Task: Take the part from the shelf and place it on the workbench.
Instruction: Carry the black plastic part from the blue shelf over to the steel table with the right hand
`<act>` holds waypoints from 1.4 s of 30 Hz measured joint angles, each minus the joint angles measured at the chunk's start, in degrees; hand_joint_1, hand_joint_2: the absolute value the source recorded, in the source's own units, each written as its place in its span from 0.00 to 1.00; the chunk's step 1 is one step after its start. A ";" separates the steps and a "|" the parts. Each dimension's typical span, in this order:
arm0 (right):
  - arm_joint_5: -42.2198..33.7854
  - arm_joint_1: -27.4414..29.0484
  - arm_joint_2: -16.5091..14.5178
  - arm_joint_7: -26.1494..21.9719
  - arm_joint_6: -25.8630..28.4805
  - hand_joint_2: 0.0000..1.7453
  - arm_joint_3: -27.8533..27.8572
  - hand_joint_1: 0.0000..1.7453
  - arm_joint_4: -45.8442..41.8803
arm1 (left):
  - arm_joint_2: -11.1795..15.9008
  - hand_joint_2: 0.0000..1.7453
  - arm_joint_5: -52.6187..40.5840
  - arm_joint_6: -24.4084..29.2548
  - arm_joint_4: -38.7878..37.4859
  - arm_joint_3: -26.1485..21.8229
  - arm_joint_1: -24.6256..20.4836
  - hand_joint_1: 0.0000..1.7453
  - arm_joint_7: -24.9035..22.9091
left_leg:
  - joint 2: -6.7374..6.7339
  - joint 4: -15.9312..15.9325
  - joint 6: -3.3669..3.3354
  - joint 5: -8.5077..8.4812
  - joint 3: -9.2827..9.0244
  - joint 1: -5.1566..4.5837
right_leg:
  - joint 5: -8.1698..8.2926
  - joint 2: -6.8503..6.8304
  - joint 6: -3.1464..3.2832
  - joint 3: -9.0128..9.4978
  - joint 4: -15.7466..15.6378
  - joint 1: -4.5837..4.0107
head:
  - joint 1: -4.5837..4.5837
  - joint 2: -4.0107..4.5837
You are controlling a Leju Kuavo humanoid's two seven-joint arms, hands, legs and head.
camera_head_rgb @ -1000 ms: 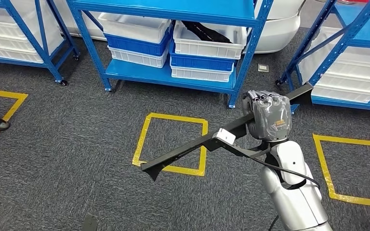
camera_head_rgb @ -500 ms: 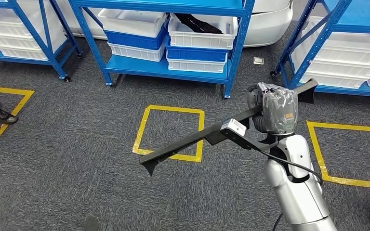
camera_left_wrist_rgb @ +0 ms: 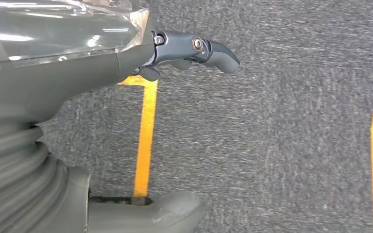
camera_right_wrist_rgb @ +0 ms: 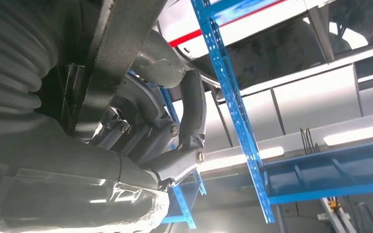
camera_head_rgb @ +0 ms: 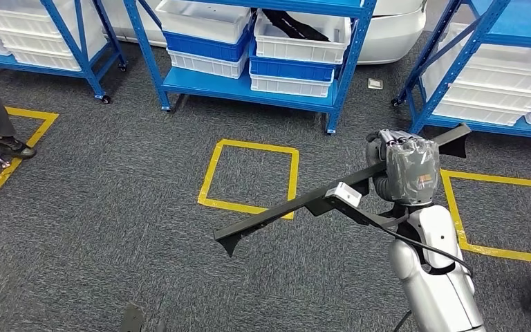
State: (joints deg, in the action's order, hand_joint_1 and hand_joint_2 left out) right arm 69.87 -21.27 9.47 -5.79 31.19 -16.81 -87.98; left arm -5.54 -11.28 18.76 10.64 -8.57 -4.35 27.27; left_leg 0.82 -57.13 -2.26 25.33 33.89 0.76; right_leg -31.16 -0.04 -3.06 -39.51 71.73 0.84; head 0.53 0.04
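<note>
Open grey carpet (camera_head_rgb: pixel 110 207) lies ahead and to the left, marked by a yellow taped square (camera_head_rgb: pixel 251 176) with nothing standing in it. The long black part (camera_head_rgb: pixel 283 211) in the right robot hand (camera_head_rgb: pixel 404 166) juts across this room, its far tip (camera_head_rgb: pixel 456 135) near the upright of the right-hand blue shelf (camera_head_rgb: pixel 449 52). The centre blue shelf (camera_head_rgb: pixel 249 86), loaded with white and blue bins (camera_head_rgb: pixel 301 48), closes off the way ahead, and a person's foot (camera_head_rgb: pixel 10 145) stands at the far left edge.

Head cam high; wrist cams close (floor (camera_head_rgb: pixel 110 228) shared by head and left wrist only).
</note>
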 joint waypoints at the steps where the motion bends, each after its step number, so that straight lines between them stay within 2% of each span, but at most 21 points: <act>1: 0.11 0.16 0.05 0.05 -0.02 1.00 0.01 1.00 -0.14 | -0.03 1.00 -0.09 0.02 0.01 0.00 0.00 0.00 -0.03 | 0.35 -0.03 0.22 -0.38 0.37 0.02 | 0.97 0.30 -0.37 3.17 -4.33 0.17 | 0.00 0.00; 3: 0.37 0.36 0.22 0.11 -0.01 1.00 0.05 1.00 -0.54 | -0.07 1.00 -0.20 0.07 0.02 0.00 -0.02 0.00 -0.08 | 1.00 -0.10 0.88 -1.03 0.94 -0.07 | 2.19 1.59 -0.30 8.32 -12.46 0.22 | 0.05 0.00; 4: 0.57 0.51 0.32 0.11 0.00 1.00 0.11 1.00 -0.74 | -0.08 1.00 -0.27 0.09 0.02 0.00 -0.03 0.00 -0.13 | 1.29 -0.11 1.27 -1.36 1.20 -0.13 | 2.43 2.00 0.07 9.46 -14.47 0.09 | 0.06 0.00; 6: 0.98 0.91 0.46 0.13 0.02 1.00 0.24 1.00 -1.03 | -0.08 1.00 -0.46 0.17 0.02 0.01 0.03 0.00 -0.28 | 1.89 -0.02 2.00 -1.99 1.64 -0.18 | 2.73 1.65 1.02 9.47 -14.90 -0.32 | 0.10 0.00; 8: 1.27 1.26 0.55 0.17 -0.05 1.00 0.31 1.00 -1.28 | -0.03 1.00 -0.66 0.27 0.01 0.02 0.15 0.00 -0.43 | 1.61 -0.84 2.52 -1.47 2.29 -0.06 | 3.30 0.81 1.99 9.27 -14.92 0.20 | 0.19 0.00; 10: 1.45 1.43 0.58 0.23 -0.26 1.00 0.34 1.00 -1.57 | 0.00 1.00 -0.78 0.34 0.01 0.03 0.18 0.00 -0.48 | 0.41 -5.66 2.98 1.90 4.43 0.06 | 3.82 -0.12 2.97 8.97 -15.05 0.61 | 0.36 0.00; 12: 1.64 1.63 0.58 0.27 -0.44 1.00 0.35 1.00 -1.74 | -0.02 1.00 -0.85 0.36 0.01 0.07 0.20 0.00 -0.54 | -0.29 -13.79 3.42 6.17 7.79 0.11 | 4.10 -1.10 3.47 8.50 -15.03 0.28 | 0.48 0.00; 14: 1.86 1.99 0.58 0.29 -0.50 1.00 0.34 1.00 -1.77 | -0.02 1.00 -0.95 0.33 0.00 0.14 0.25 0.00 -0.63 | -0.49 -17.72 3.62 7.37 8.93 0.19 | 4.24 -2.21 3.61 8.18 -14.99 0.05 | 0.48 0.00; 16: 2.08 2.25 0.58 0.36 -0.52 1.00 0.34 1.00 -1.82 | 0.02 1.00 -1.15 0.30 0.01 0.20 0.26 0.00 -0.72 | -1.30 -12.58 3.46 4.77 5.39 0.23 | 4.27 -3.28 3.60 8.13 -14.86 -0.05 | 0.48 0.00; 18: 2.32 2.31 0.60 0.44 -0.52 1.00 0.44 1.00 -2.02 | 0.07 1.00 -1.36 0.26 0.04 0.25 0.13 0.00 -0.85 | -3.77 -4.40 2.87 2.14 0.59 0.02 | 4.24 -4.19 3.47 8.09 -14.63 -0.47 | 0.46 0.00; 19: 2.48 2.33 0.62 0.46 -0.52 1.00 0.52 1.00 -2.13 | 0.08 1.00 -1.43 0.24 0.05 0.26 0.05 0.00 -0.91 | -4.60 -1.95 2.47 1.52 -0.65 -0.16 | 4.26 -4.64 3.31 8.02 -14.53 -0.76 | 0.36 0.00; 20: 2.60 2.36 0.64 0.47 -0.52 1.00 0.61 1.00 -2.22 | 0.08 1.00 -1.49 0.21 0.07 0.26 0.00 0.00 -0.98 | -4.98 -1.00 2.08 1.39 -0.93 -0.36 | 4.30 -5.10 3.13 7.92 -14.49 -1.03 | 0.29 0.00; 22: 2.76 2.41 0.67 0.48 -0.52 1.00 0.71 1.00 -2.38 | 0.08 1.00 -1.58 0.13 0.07 0.27 -0.03 0.00 -1.08 | -3.84 -0.66 1.24 0.87 -0.53 -0.46 | 4.33 -5.97 2.62 7.70 -14.44 -1.29 | 0.14 0.00; 24: 2.92 2.45 0.69 0.48 -0.54 1.00 0.78 1.00 -2.52 | -0.01 1.00 -1.73 0.01 0.07 0.28 -0.08 0.00 -1.20 | -2.74 -0.15 0.34 0.15 -0.37 -0.29 | 3.07 -4.58 2.32 6.79 -12.68 -1.09 | 0.10 0.00; 27: 3.32 2.84 0.87 0.58 -0.57 1.00 0.92 1.00 -2.56 | -0.23 1.00 -1.98 -0.09 0.06 0.34 -0.26 0.00 -1.55 | -0.86 0.09 -0.38 -0.57 0.14 -0.15 | -1.74 -0.83 2.44 2.29 -2.37 -0.46 | -0.08 0.00; 29: 3.53 3.35 0.96 0.64 -0.56 1.00 0.96 1.00 -2.55 | -0.38 1.00 -2.26 -0.10 0.05 0.40 -0.27 0.00 -1.94 | 0.66 0.04 -0.24 -0.89 0.54 -0.14 | -3.11 -0.29 1.98 0.34 2.25 -0.23 | -0.13 0.00; 30: 3.63 3.56 0.98 0.68 -0.52 1.00 0.97 1.00 -2.55 | -0.40 1.00 -2.47 -0.11 0.05 0.43 -0.26 0.00 -2.20 | 1.41 0.01 -0.08 -1.04 0.66 -0.13 | -2.42 -0.17 1.53 1.01 1.18 -0.16 | -0.14 0.00; 33: 3.93 4.10 1.25 0.79 -0.33 1.00 1.09 1.00 -2.58 | -0.39 1.00 -3.27 -0.22 0.07 0.57 -0.35 0.00 -2.96 | 3.46 -0.17 0.55 -1.40 0.93 -0.13 | 1.80 2.02 0.50 6.99 -10.44 0.30 | -0.13 0.00; 35: 4.04 4.72 1.50 0.80 -0.13 1.00 1.24 1.00 -2.65 | -0.34 1.00 -3.75 -0.32 0.07 0.78 -0.45 0.00 -3.30 | 4.52 -0.25 1.28 -1.76 1.48 -0.14 | 2.84 3.29 0.84 8.71 -14.25 0.16 | -0.07 0.00; 37: 4.18 5.41 1.62 0.81 0.04 1.00 1.29 1.00 -2.70 | -0.20 1.00 -4.16 -0.50 0.07 0.92 -0.50 0.00 -3.59 | 5.32 -0.06 2.13 -2.24 1.98 0.01 | 3.22 2.48 1.59 8.72 -14.50 -0.13 | -0.02 0.00; 42: 4.72 5.97 1.59 0.86 0.38 1.00 1.25 1.00 -2.73 | 0.18 1.00 -4.99 -1.15 0.09 1.41 -0.73 0.00 -3.88 | 0.50 -4.83 2.87 1.34 4.28 -0.01 | 4.28 0.37 3.55 8.99 -15.49 0.57 | 0.36 0.00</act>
State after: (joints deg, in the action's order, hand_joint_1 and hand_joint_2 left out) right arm 74.59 -15.30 11.06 -4.93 31.57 -15.56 -90.71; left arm -5.36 -16.27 17.61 10.73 -7.15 -5.08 23.39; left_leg 1.32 -61.97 0.61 26.67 38.16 0.75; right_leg -26.87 0.33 0.50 -30.53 56.24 1.41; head 0.89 0.04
